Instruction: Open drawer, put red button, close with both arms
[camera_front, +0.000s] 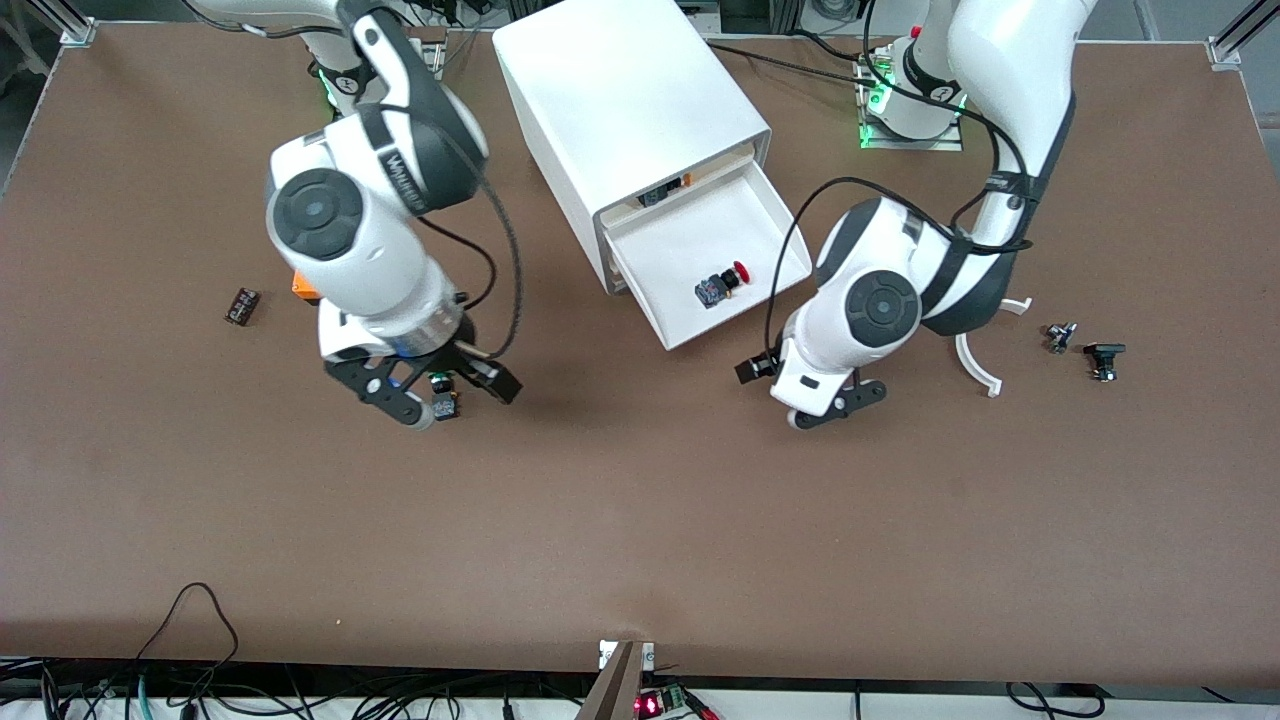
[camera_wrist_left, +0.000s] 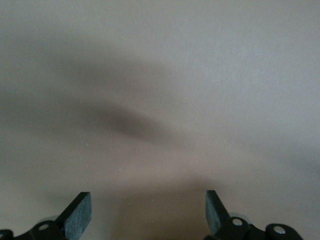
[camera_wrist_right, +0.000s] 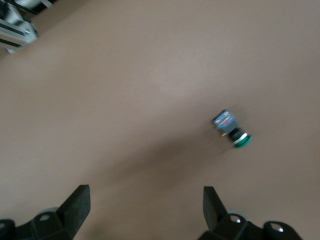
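Note:
The white cabinet (camera_front: 620, 100) stands at the middle of the table with its drawer (camera_front: 690, 230) pulled open. The red button (camera_front: 722, 285) lies on its side in the drawer, near the drawer's front rim. My left gripper (camera_front: 838, 405) (camera_wrist_left: 147, 212) hangs open over bare table beside the drawer's front corner, toward the left arm's end, with nothing between its fingers. My right gripper (camera_front: 450, 392) (camera_wrist_right: 145, 210) is open too, high over the table toward the right arm's end. A green-capped button (camera_front: 443, 402) (camera_wrist_right: 231, 129) lies on the table below it, not held.
An orange box (camera_front: 303, 286) peeks out from under the right arm, with a small dark part (camera_front: 241, 305) beside it. Toward the left arm's end lie a white curved piece (camera_front: 975, 365) and two small black parts (camera_front: 1060, 337) (camera_front: 1103, 358).

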